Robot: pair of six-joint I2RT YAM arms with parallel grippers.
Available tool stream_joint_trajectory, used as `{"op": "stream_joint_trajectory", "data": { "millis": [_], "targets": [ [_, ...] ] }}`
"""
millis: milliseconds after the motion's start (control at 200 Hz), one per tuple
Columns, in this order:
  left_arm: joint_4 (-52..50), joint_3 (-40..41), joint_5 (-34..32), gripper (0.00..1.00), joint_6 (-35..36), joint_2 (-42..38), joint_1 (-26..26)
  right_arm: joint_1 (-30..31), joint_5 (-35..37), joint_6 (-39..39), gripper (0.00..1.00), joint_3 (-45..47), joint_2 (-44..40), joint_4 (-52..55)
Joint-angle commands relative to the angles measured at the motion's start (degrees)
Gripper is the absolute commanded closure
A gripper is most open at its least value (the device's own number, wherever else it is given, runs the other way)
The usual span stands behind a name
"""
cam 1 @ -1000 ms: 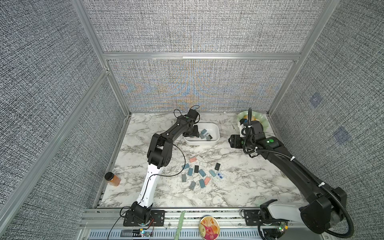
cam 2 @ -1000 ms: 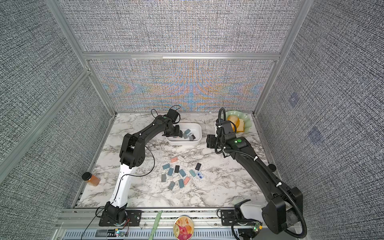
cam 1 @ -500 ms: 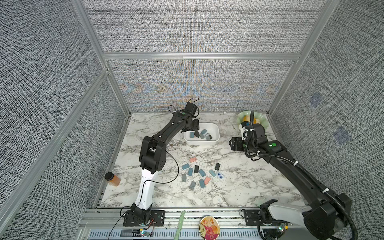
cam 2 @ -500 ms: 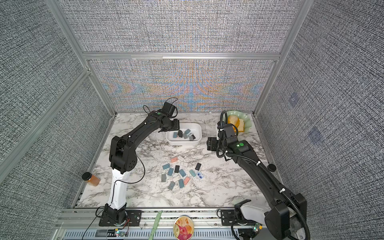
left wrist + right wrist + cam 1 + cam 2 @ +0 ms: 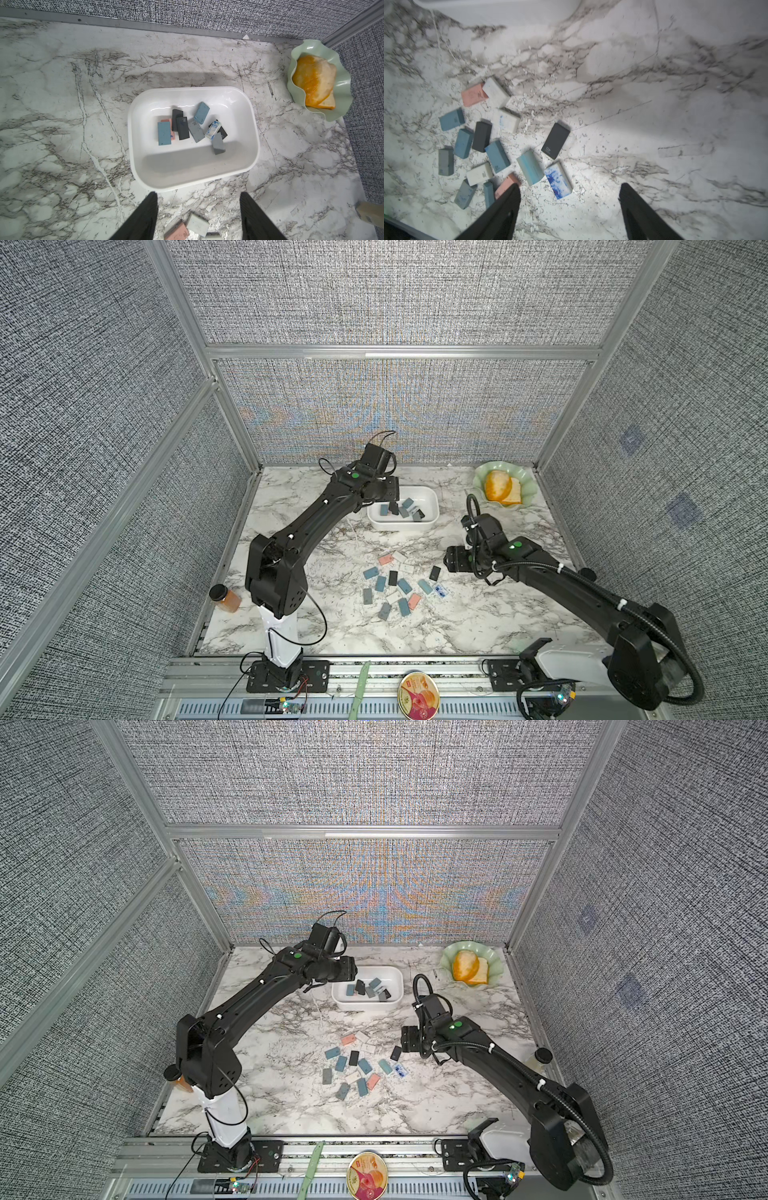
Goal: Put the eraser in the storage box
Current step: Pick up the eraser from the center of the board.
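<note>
The left end effector (image 5: 198,195) sits spread and empty by the box (image 5: 133,128). The right end effector (image 5: 569,187), spread too, hangs over loose erasers (image 5: 497,155), likely to grab one

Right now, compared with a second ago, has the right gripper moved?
Yes. In a top view the right gripper has come away from the green dish and forward, and now hovers beside the loose erasers, jaws open.
</note>
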State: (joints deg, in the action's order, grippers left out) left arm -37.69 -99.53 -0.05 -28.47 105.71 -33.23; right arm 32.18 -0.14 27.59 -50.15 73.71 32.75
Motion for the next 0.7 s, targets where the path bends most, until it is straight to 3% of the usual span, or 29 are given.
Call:
{"op": "stream_joint_trajectory", "data": {
  "millis": [0, 245, 695],
  "targets": [
    [2.9, 3.2, -0.2, 0.35, 0.9, -2.9, -0.3, 2.6, 2.6, 5.9, 0.22, 1.5, 1.5, -3.4],
    [6.2, 12.2, -0.1, 0.35, 0.3, -10.3, -0.5, 8.1, 6.2, 11.1, 0.22, 1.9, 7.5, -7.8],
    [10.1, 23.5, 0.1, 0.34, -0.9, -19.2, -0.8, 9.0, 7.3, 14.9, 0.22, 0.9, 14.5, -11.4]
  ]
}}
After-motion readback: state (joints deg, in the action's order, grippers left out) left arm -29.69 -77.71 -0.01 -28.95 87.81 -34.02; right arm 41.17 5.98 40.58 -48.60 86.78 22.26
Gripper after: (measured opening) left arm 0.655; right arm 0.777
